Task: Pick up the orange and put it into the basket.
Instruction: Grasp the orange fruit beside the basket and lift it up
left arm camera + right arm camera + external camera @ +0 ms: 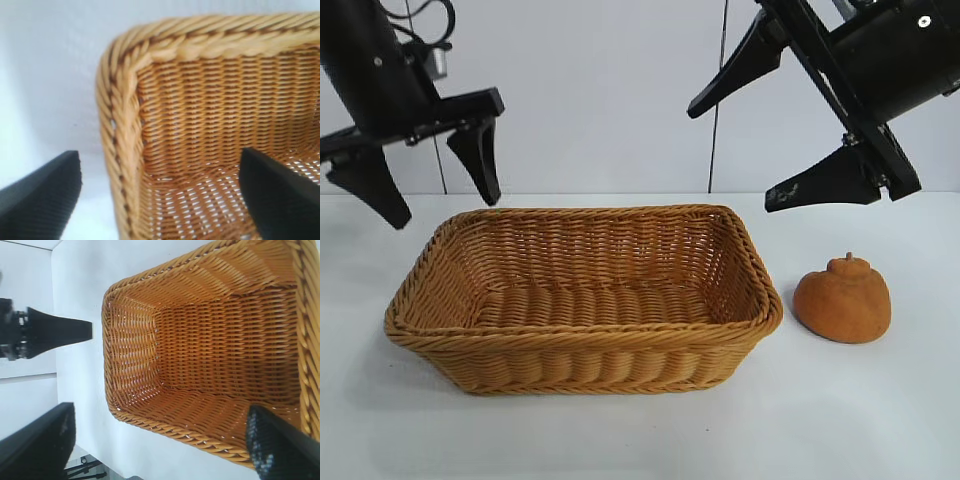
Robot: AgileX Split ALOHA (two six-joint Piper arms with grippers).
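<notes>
The orange [842, 300], a dull-orange lump with a small knob on top, sits on the white table just right of the basket [580, 345]. The wicker basket holds nothing. My left gripper [446, 211] hangs open above the basket's back left corner, with nothing between its fingers. In the left wrist view the left gripper [160, 154] straddles the basket's rim [120, 125]. My right gripper [731, 158] hangs open, high above the basket's back right corner and up-left of the orange. The right wrist view shows the right gripper [160, 410] over the basket [150, 422]; the orange is out of both wrist views.
The white table [880, 420] runs back to a pale wall behind the arms. A finger of the left gripper [55, 332] shows far off in the right wrist view, beyond the basket.
</notes>
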